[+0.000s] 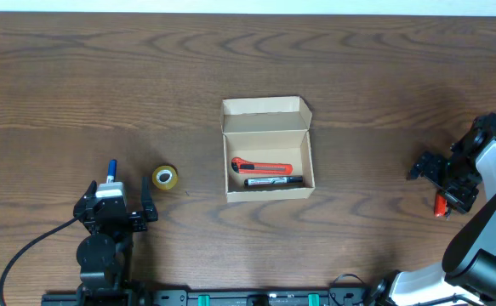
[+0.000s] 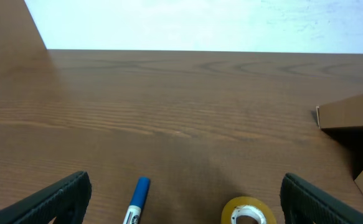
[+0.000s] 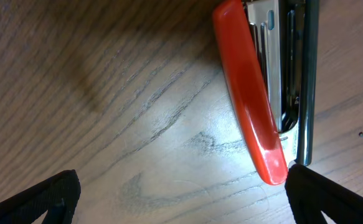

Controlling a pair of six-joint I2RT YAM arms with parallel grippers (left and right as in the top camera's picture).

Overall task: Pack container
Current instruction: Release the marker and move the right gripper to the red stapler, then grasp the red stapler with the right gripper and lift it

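Observation:
The container [image 1: 266, 121] is a tan cardboard box at the table's middle, its flap lid open at the back. A red utility knife [image 1: 260, 167] and a black marker [image 1: 273, 181] lie inside. Its corner shows in the left wrist view [image 2: 349, 112]. A yellow tape roll [image 1: 165, 177] [image 2: 248, 211] and a blue-capped marker [image 1: 110, 167] [image 2: 137, 198] lie on the table near my open, empty left gripper [image 1: 118, 202] [image 2: 184, 190]. My right gripper [image 1: 435, 183] [image 3: 181, 190] is open, with a red stapler [image 1: 440, 206] [image 3: 249, 93] lying by its right finger.
Bare wooden table [image 1: 358, 76] stretches around the box on all sides. The table's far edge meets a white wall in the left wrist view [image 2: 200, 25]. A black cable [image 1: 26, 246] trails from the left arm.

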